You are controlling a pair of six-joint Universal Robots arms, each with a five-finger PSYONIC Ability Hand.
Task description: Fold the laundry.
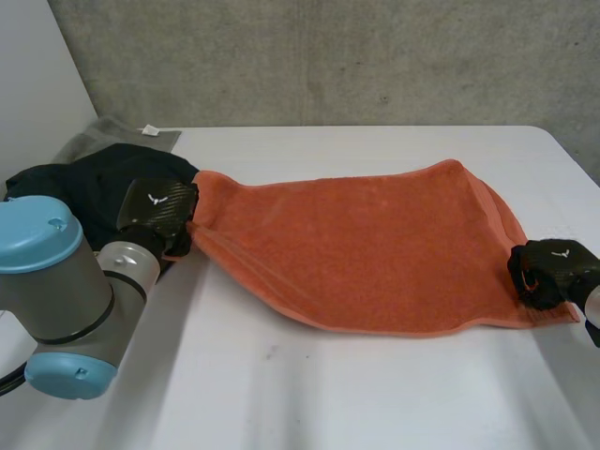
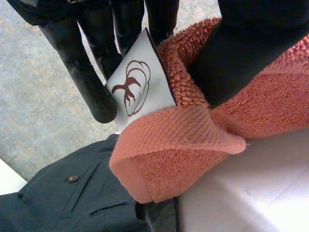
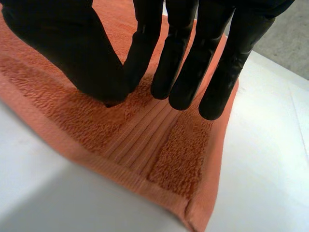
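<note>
An orange towel (image 1: 356, 244) lies spread across the white table (image 1: 328, 394). My left hand (image 1: 157, 208) is at its left corner. In the left wrist view the thumb (image 2: 241, 48) and fingers (image 2: 87, 77) pinch that corner (image 2: 169, 159), lifted a little, beside a white label (image 2: 137, 87) with a brown bird mark. My right hand (image 1: 548, 272) is on the towel's near right corner. In the right wrist view its fingers (image 3: 217, 72) press down on the towel (image 3: 145, 145), and the thumb (image 3: 58, 48) closes against a finger on the cloth.
A dark garment (image 1: 84, 183) with a buttoned pocket (image 2: 63, 198) lies heaped at the table's far left, just under the left hand. A grey cloth (image 1: 112, 136) sits behind it. A concrete wall runs along the back.
</note>
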